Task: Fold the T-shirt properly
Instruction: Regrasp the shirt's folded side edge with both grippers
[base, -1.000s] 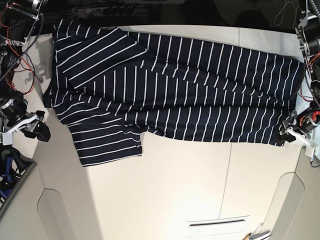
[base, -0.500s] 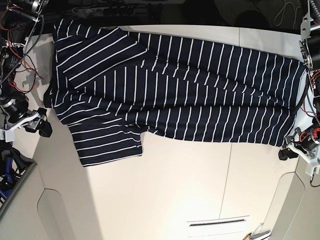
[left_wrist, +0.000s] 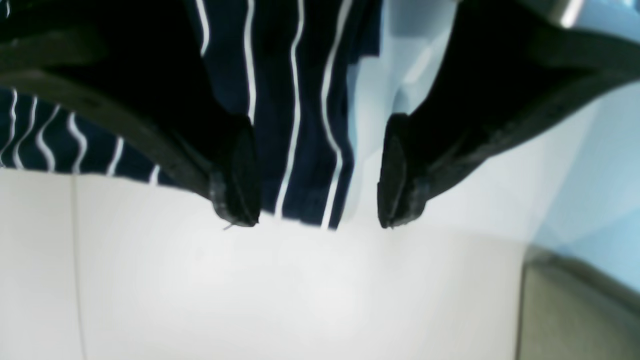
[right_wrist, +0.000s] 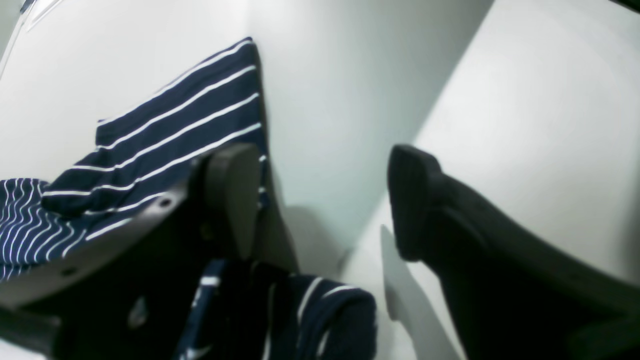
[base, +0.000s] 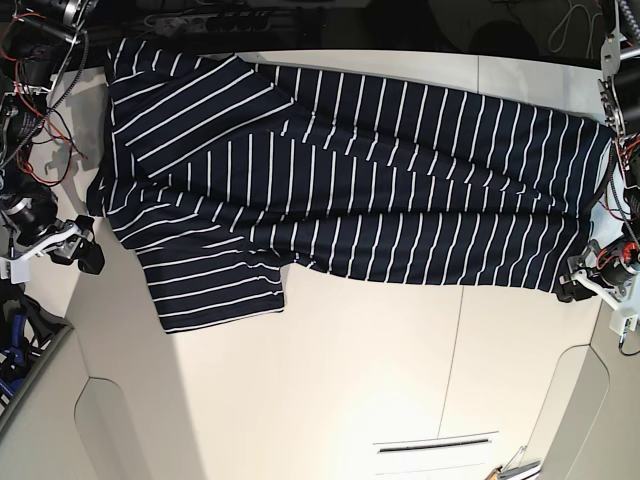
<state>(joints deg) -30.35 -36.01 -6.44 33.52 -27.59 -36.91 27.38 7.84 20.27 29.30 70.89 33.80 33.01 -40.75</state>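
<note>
The T-shirt (base: 340, 190) lies spread across the back half of the white table (base: 380, 370), dark navy with thin white stripes, one sleeve (base: 215, 285) jutting toward the front left. At its front right corner my left gripper (base: 578, 287) stands open. In the left wrist view its black fingers (left_wrist: 235, 175) straddle that shirt corner (left_wrist: 300, 150) without pinching it. My right gripper (base: 85, 252) hangs open just off the shirt's left edge. In the right wrist view this right gripper (right_wrist: 322, 200) is empty, with the striped sleeve (right_wrist: 175, 125) beyond it and a fold of cloth (right_wrist: 310, 310) below.
Red and black cables and arm hardware (base: 30, 90) crowd the left edge. More arm hardware (base: 620, 100) stands at the right edge. A narrow slot (base: 435, 445) is cut in the table near the front. A seam (base: 455, 380) runs through the tabletop.
My left gripper dropped away from the shirt's right corner, then came back to its hem with the jaws wider. My right gripper shifted slightly toward the shirt's left edge.
</note>
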